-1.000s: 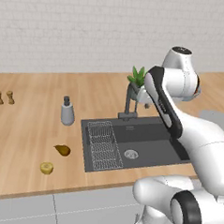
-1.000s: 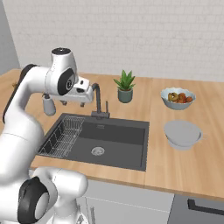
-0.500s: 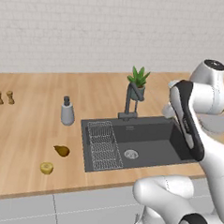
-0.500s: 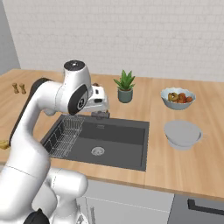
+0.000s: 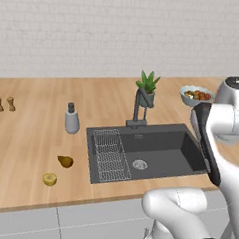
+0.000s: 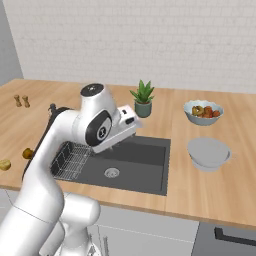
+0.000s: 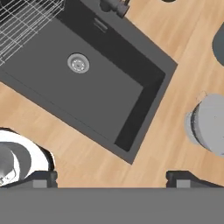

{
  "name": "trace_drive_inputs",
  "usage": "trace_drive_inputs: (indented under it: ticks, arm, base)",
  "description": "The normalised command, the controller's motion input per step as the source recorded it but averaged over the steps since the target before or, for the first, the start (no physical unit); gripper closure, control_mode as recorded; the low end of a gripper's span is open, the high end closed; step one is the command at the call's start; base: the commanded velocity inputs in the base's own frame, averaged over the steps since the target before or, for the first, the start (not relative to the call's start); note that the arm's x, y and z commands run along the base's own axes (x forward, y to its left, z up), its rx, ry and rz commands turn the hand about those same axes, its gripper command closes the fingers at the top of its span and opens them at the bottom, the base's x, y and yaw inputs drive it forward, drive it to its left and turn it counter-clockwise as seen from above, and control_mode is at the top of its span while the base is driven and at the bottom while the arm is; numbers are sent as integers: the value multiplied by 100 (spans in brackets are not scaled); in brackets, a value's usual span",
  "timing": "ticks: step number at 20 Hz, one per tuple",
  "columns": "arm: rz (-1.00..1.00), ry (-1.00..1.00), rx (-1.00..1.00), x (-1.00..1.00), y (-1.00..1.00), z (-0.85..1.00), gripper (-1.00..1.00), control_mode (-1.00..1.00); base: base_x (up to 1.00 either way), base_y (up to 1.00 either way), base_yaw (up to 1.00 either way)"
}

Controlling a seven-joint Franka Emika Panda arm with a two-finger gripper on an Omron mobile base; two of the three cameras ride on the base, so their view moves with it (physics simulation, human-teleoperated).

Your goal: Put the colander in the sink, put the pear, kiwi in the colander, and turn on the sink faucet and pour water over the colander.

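Dark tool (image 7: 112, 177) tips stand wide apart, holding and touching nothing, above the tabletop (image 7: 170, 113) by the sink's near edge.

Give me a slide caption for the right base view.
Arm over the empty sink; colander waits on the counter, right of it, near the fruit bowl.
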Motion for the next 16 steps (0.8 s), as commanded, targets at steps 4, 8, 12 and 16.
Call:
trace_drive_inputs:
  ticks: [4, 8, 12, 16]
  arm:
    - [0, 0, -17, 1, -56, -18, -100, -100]
    - [-3, 3, -2, 21, -56, -6, -100, -100]
    - [-4, 15, 0, 35, -52, 0, -100, -100]
    - [-4, 16, 0, 50, -52, -7, -100, -100]
  base:
    - [0, 0, 0]
    - [0, 0, 0]
    - [0, 0, 0]
    - [0, 0, 0]
